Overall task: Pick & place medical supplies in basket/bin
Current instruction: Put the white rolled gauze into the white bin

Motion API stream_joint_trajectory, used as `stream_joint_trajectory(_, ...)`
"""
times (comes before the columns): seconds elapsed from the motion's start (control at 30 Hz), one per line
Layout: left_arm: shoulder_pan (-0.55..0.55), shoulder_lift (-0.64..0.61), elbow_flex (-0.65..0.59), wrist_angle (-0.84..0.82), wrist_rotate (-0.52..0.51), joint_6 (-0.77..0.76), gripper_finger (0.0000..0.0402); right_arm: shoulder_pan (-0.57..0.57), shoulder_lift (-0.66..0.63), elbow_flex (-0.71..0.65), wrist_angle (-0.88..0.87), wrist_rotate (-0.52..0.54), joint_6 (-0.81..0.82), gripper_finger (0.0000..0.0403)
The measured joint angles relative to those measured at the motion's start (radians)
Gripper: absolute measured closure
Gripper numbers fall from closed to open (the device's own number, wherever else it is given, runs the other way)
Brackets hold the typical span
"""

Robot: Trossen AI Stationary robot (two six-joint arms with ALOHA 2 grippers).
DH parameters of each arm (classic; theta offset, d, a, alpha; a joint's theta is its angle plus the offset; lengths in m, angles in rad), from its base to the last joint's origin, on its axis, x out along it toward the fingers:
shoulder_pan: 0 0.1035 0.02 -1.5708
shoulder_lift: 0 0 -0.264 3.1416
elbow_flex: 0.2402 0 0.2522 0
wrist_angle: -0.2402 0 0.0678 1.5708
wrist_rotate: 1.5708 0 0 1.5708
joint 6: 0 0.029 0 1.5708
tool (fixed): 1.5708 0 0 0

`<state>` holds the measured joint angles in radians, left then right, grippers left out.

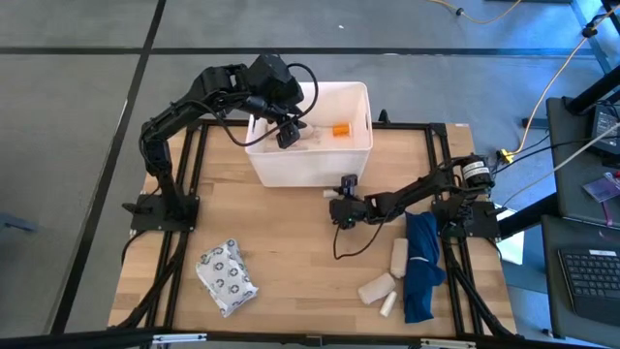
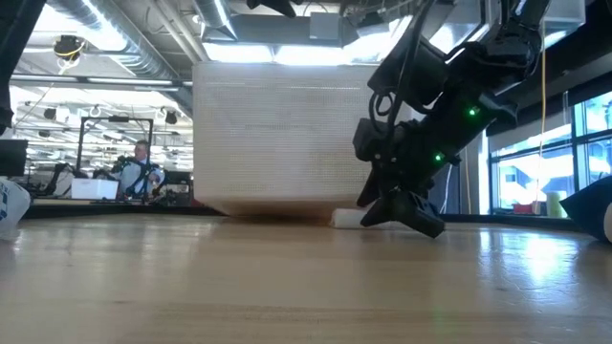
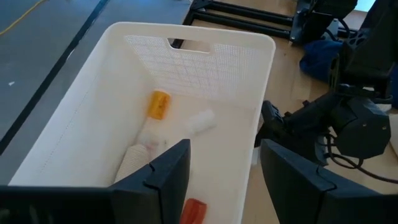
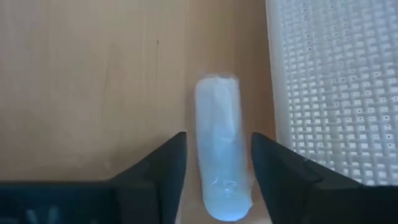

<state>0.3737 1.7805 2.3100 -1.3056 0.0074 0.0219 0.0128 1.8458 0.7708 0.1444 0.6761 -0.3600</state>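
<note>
The white bin [image 1: 360, 155] stands at the table's far middle. It holds an orange bottle [image 3: 158, 104], a white tube [image 3: 200, 120] and a beige roll [image 3: 134, 163]. My left gripper [image 3: 224, 162] hangs open above the bin's left part, with nothing between its fingers. Another white tube [image 4: 219, 155] lies on its side on the wood, just beside the bin's near wall [image 4: 336, 93]. My right gripper [image 4: 217, 158] is low over the table. It is open, with one finger on each side of this tube and lying along it. A thin strip of wood shows beside one finger.
A crinkly grey packet [image 1: 226, 278] lies at the near left. Three beige rolls [image 1: 399, 254] [image 1: 376, 288] [image 1: 389, 303] lie beside a long dark-blue cloth [image 1: 421, 267] at the near right. Bare wood shows in the table's middle. A person sits far behind the table [image 2: 142, 167].
</note>
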Motion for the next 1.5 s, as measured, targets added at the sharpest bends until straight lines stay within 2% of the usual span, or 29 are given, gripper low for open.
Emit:
stream_joint_trajectory(0.13,0.000,0.000,0.000,0.000,0.000,0.000,0.0215,0.000,0.000,0.000,0.000,-0.004,-0.005,0.0260)
stream_joint_trajectory(0.33,0.000,0.000,0.000,0.000,0.000,0.000,0.0215,-0.016,-0.003,0.000,0.003,-0.089,-0.024,0.0296)
stream_joint_trajectory(0.53,0.000,0.000,0.000,0.000,0.000,0.000,0.0216,-0.018,-0.003,0.000,0.002,-0.095,-0.024,0.0323)
stream_joint_trajectory(0.87,0.000,0.000,0.000,0.000,0.000,-0.005,0.0215,-0.018,-0.002,0.000,-0.003,-0.095,-0.020,0.0394)
stream_joint_trajectory(1.1,0.000,0.000,0.000,0.000,0.000,-0.018,0.0215,-0.002,-0.017,-0.001,-0.013,-0.097,-0.021,0.0401)
stream_joint_trajectory(1.27,0.000,0.000,0.000,0.000,0.000,-0.019,0.0215,0.004,-0.088,-0.005,-0.041,-0.194,-0.004,0.0402)
stream_joint_trajectory(1.43,0.000,0.000,0.000,-0.013,0.000,-0.019,0.0215,-0.001,-0.180,-0.003,-0.106,-0.222,0.037,0.0402)
stream_joint_trajectory(1.5,0.000,0.000,0.000,-0.031,0.000,-0.019,0.0215,-0.002,-0.209,-0.005,-0.141,-0.279,0.044,0.0403)
